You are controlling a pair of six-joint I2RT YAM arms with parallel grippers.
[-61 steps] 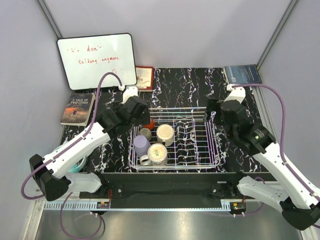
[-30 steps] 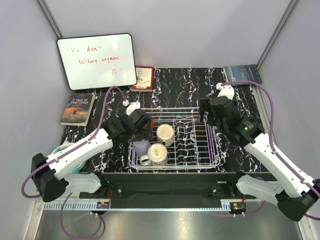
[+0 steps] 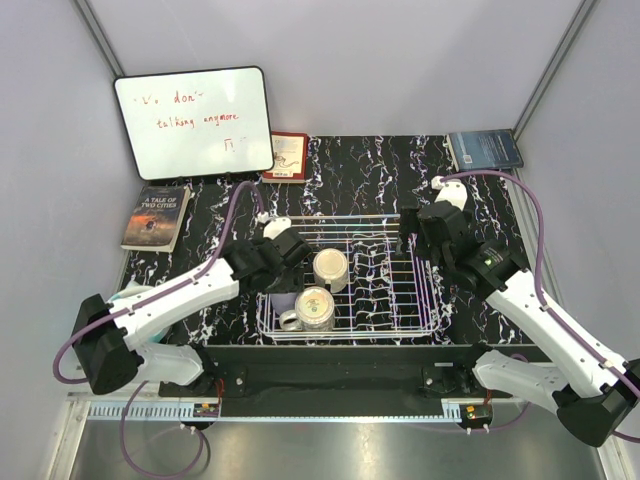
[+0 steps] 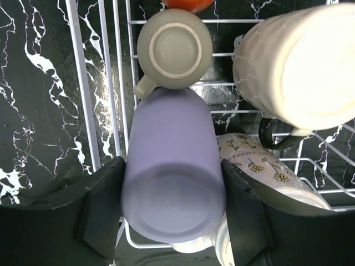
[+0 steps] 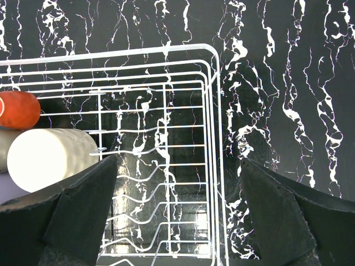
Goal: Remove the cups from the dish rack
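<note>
While the left gripper point(image 4: 173, 165) sits low over the near-left part of the dish rack point(image 3: 392, 290), its fingers point(image 4: 105, 208) bracket the lavender tumbler point(image 4: 173, 191) on both sides. The pads sit flush on the wall with no gap visible on either side, so it reads as pinching the tumbler. The tumbler is upside down in the rack, base toward the wrist camera, just inside the left rim. Its far end touches a small grey-brown cup point(image 4: 175, 49), also inverted, with the handle pointing near-left. Beyond that an orange cup point(image 4: 187, 3) is cut off by the frame edge. Right of the tumbler is a cream mug point(image 4: 294, 66), base facing up, with a ribbed wall. Near of it is a flower-print mug point(image 4: 256, 166), partly hidden under the tumbler and the right-hand finger (can't tell whether it touches the cream mug). All five cups are inside the rack, bunched in its left half. The right gripper point(image 5: 177, 165) is spread wide and hovers over the rack's far-right corner, with bare wire below it. In its wrist view the cream mug and orange cup sit at the left edge, well apart from both fingers. The rack sits mid-table on the black marbled table point(image 3: 360, 175), its long side running left-right. Around it are a whiteboard point(image 3: 193, 120) with red writing leaning at far left, a paperback point(image 3: 157, 215) lying left of the rack, a red-bordered card point(image 3: 290, 155) just right of the whiteboard, and a blue book point(image 3: 484, 148) at far right.
</note>
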